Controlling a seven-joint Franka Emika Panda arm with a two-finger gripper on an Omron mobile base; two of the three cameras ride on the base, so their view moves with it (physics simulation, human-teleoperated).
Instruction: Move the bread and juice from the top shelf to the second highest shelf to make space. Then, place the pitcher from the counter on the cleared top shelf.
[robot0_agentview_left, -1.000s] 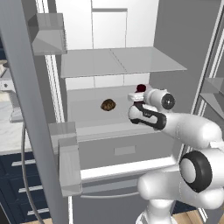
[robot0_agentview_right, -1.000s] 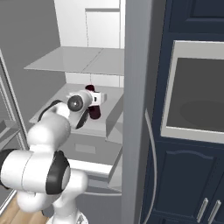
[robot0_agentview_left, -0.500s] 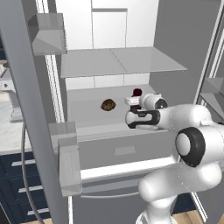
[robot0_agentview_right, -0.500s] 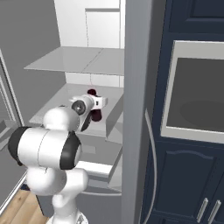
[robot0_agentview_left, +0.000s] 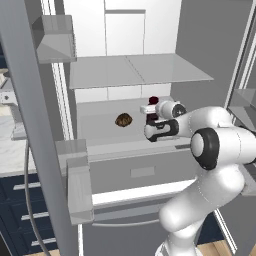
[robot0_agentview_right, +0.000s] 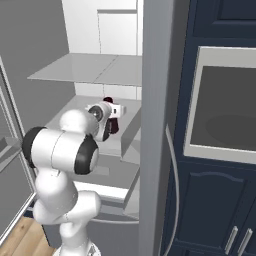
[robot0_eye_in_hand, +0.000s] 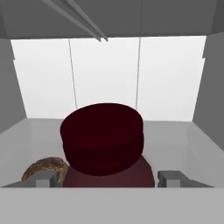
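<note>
**Bottle still in the pincer, jaws wide, elbow rising**

Over the last second the arm's elbow has risen and moved in toward the fridge. The pincer (robot0_eye_in_hand: 108, 178) has stayed at the juice bottle (robot0_eye_in_hand: 103, 135) with its jaws just as wide, one fingertip (robot0_eye_in_hand: 43, 178) on either side of the bottle. It looks held, not let go. The bottle is held upright at the second highest shelf (robot0_agentview_left: 95, 127), and the bread (robot0_agentview_left: 123, 120) lies near the bottle on the same panel. The top shelf (robot0_agentview_left: 135, 70), directly above the bottle, carries nothing. My reading is that the clearing half of the task is nearly done. What remains is to set the bottle down and let go, back the hand straight away from the bottle without tipping it, then fetch the pitcher for the space above the bottle.
</note>
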